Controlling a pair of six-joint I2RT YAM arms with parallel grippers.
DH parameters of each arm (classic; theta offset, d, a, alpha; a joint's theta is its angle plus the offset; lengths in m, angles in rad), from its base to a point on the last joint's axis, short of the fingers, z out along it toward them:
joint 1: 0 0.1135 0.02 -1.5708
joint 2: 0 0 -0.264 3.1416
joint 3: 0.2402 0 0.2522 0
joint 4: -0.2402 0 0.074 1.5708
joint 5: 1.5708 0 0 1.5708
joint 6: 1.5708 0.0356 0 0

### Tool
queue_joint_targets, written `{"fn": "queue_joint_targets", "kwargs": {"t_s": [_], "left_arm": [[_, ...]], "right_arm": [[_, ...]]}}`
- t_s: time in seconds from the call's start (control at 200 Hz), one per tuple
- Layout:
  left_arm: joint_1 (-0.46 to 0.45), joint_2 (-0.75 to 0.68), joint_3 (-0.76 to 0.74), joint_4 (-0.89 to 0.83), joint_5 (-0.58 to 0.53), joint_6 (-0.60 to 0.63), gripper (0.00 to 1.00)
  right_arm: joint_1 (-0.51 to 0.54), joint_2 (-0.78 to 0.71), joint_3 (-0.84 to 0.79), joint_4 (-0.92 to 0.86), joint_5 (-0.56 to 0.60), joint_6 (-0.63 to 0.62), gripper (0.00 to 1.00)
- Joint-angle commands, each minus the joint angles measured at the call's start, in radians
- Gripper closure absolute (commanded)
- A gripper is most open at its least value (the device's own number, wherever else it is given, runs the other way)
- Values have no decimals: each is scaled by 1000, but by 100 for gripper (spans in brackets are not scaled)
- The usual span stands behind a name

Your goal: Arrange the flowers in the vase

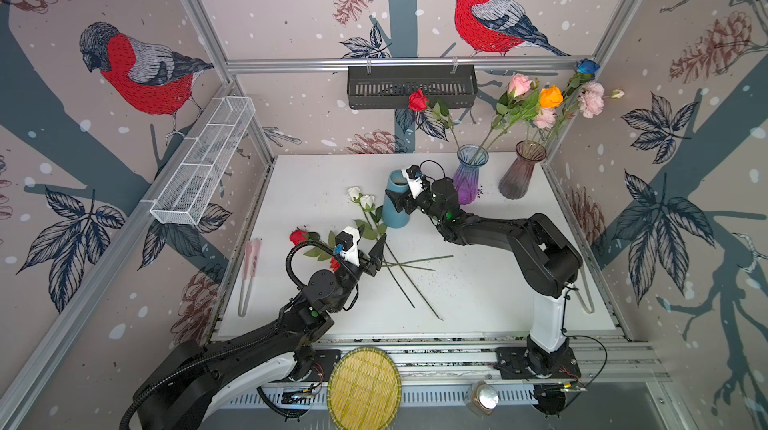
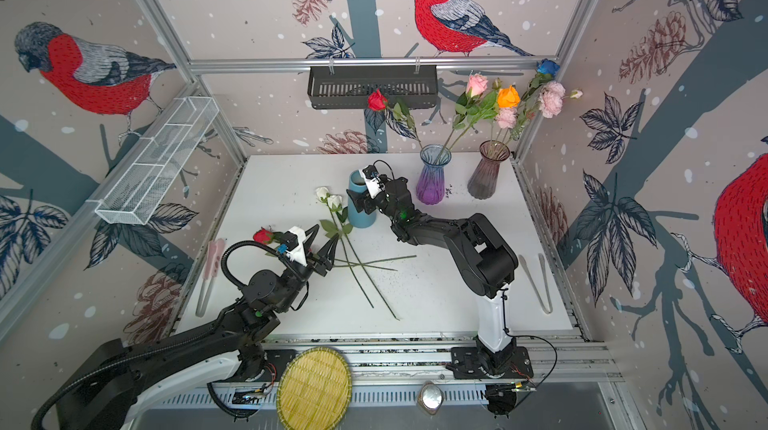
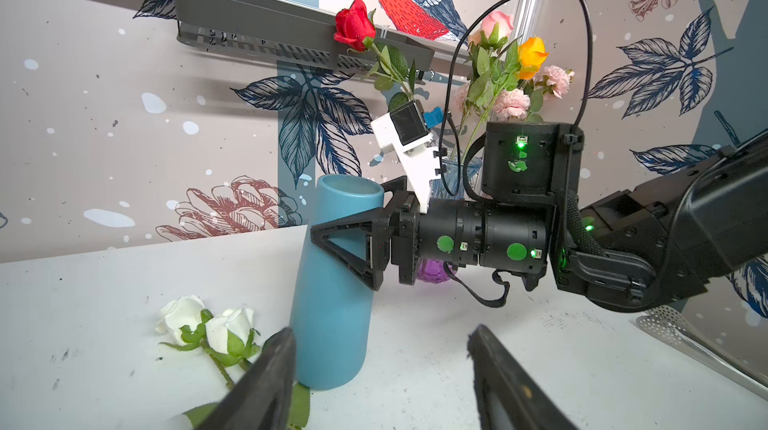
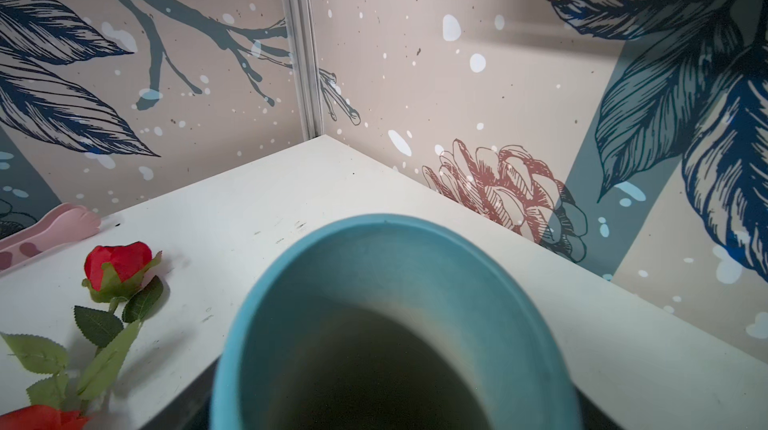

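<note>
My right gripper [image 3: 349, 209] is closing on the upper part of a blue vase [image 1: 395, 211], one finger on each side; the vase leans slightly on the table. In the right wrist view its open mouth [image 4: 266, 303] hides the jaws. Two white roses [image 1: 361, 198] lie left of it, their stems crossing. A red rose [image 1: 298, 235] and another red bloom [image 4: 41, 417] lie by my left gripper [image 1: 379, 257], which hovers open and empty over the stems. A purple glass vase [image 1: 467, 182] holds a red rose [image 1: 417, 100] and a pink rose [image 1: 519, 83]. A smoky vase [image 1: 519, 176] holds orange, blue and pink flowers.
A black basket [image 1: 411, 87] hangs on the back wall and a white mesh shelf [image 1: 208, 157] on the left wall. Pink tongs [image 1: 251, 259] lie at the table's left edge, metal tongs [image 2: 538, 282] at its right. A bamboo tray [image 1: 363, 386] sits in front.
</note>
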Motion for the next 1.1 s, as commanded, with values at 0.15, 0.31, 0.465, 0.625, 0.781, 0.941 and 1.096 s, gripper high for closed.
{"fn": "queue_joint_targets", "kwargs": {"t_s": [0.15, 0.31, 0.465, 0.625, 0.781, 0.941, 1.096], "left_arm": [[0, 6, 11, 18, -5, 20, 34], [0, 10, 15, 15, -3, 22, 34], [0, 10, 14, 15, 0, 21, 34], [0, 14, 15, 15, -1, 23, 34], [0, 13, 17, 12, -2, 25, 34], [0, 12, 19, 4, -3, 28, 34], [0, 15, 19, 6, -3, 28, 34]], "right_arm": [[7, -121, -115, 34, 19, -34, 51], [19, -255, -208, -25, 55, -92, 51], [41, -340, -286, -44, 88, -112, 51], [55, -354, -316, -46, 107, -94, 50], [61, -352, -335, -32, 107, -77, 42], [64, -371, -357, -20, 131, -70, 12], [68, -419, -376, -35, 152, -83, 8]]}}
